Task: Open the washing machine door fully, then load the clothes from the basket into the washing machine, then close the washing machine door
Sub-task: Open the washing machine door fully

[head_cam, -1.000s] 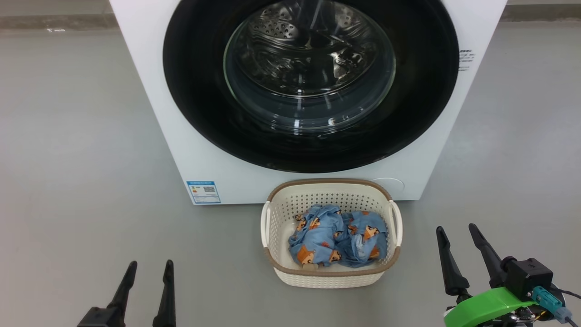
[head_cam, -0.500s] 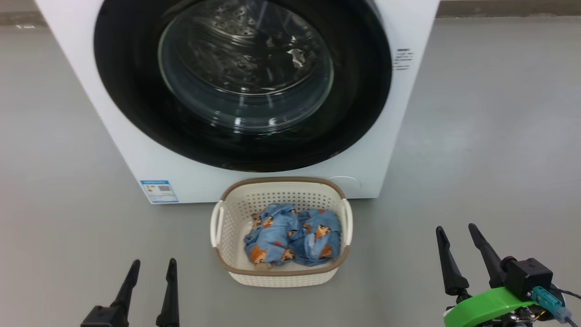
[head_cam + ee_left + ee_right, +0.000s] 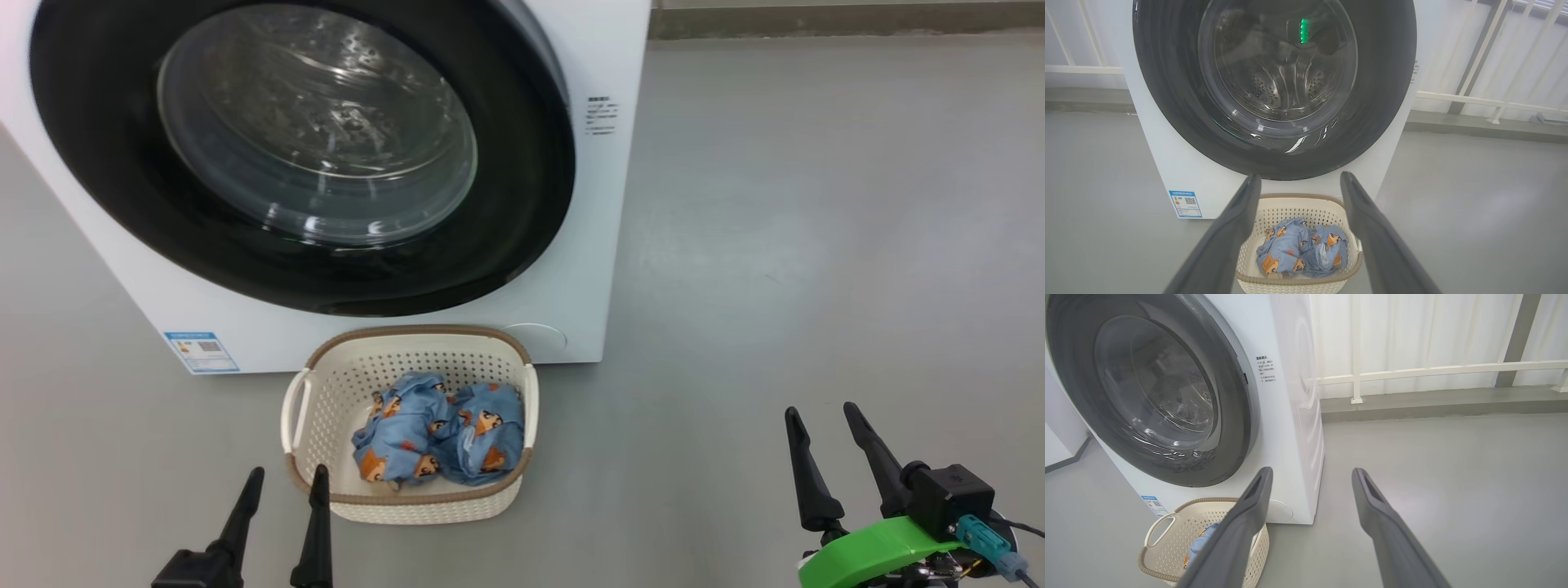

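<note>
The white washing machine (image 3: 600,204) stands on the grey floor with its round black-rimmed door (image 3: 531,188) closed; the steel drum shows through the glass. In front of it sits the cream basket (image 3: 490,500) holding the light-blue printed clothes (image 3: 437,429). My left gripper (image 3: 287,478) is open and empty, just left of the basket's near corner. My right gripper (image 3: 820,412) is open and empty over bare floor, well to the right of the basket. The left wrist view has the door (image 3: 1384,122), basket (image 3: 1294,281) and clothes (image 3: 1302,251) ahead. The right wrist view has the door (image 3: 1237,408) and basket (image 3: 1167,539) at the left.
A blue label sticker (image 3: 201,351) sits on the machine's lower left front. White railing (image 3: 1412,371) and a pale wall run behind the machine. Open grey floor (image 3: 816,245) stretches to the right of the machine.
The whole head view has shifted: the machine and basket now sit further left in it, so the camera has turned right. Both grippers stay open and low in the picture.
</note>
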Controlling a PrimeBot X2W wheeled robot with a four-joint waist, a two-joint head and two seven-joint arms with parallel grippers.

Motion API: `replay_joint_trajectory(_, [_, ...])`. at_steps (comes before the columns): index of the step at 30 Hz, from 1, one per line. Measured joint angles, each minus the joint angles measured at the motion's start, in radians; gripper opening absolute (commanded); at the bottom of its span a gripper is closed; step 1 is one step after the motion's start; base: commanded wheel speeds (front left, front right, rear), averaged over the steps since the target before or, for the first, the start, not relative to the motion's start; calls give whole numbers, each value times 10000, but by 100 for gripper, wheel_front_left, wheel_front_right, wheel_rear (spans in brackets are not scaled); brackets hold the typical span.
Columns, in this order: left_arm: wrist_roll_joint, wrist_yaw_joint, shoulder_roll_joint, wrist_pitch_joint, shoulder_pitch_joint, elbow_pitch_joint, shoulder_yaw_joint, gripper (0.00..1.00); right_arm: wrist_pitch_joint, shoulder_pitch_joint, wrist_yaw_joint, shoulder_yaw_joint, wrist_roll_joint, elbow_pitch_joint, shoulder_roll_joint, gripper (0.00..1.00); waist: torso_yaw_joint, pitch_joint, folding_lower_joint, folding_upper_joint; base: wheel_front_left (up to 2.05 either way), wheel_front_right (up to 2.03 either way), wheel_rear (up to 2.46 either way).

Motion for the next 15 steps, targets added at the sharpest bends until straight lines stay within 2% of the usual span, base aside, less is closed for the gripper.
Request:
replay_joint_trajectory(6, [-31,0,6,0,0,15,-67,100,0,0,0,4,0,0,-6,100,24,-16,0,0,49,49,-98])
replay_joint_trajectory(12, [-31,0,13,0,1,52,-92,100,0,0,0,15,2,0,0,100,68,-30,0,0,9,9,-18])
replay_joint_trajectory(13, [-31,0,19,0,1,56,-98,100,0,0,0,17,6,-2,8,94,79,-30,0,0,0,0,0])
replay_joint_trajectory(14, [-31,0,19,0,1,56,-98,100,0,0,0,17,6,-2,8,67,79,-30,0,0,0,0,0])
replay_joint_trajectory(15, [-33,0,21,0,1,56,-107,100,0,-1,0,12,19,-8,12,45,90,-29,0,0,0,0,0])
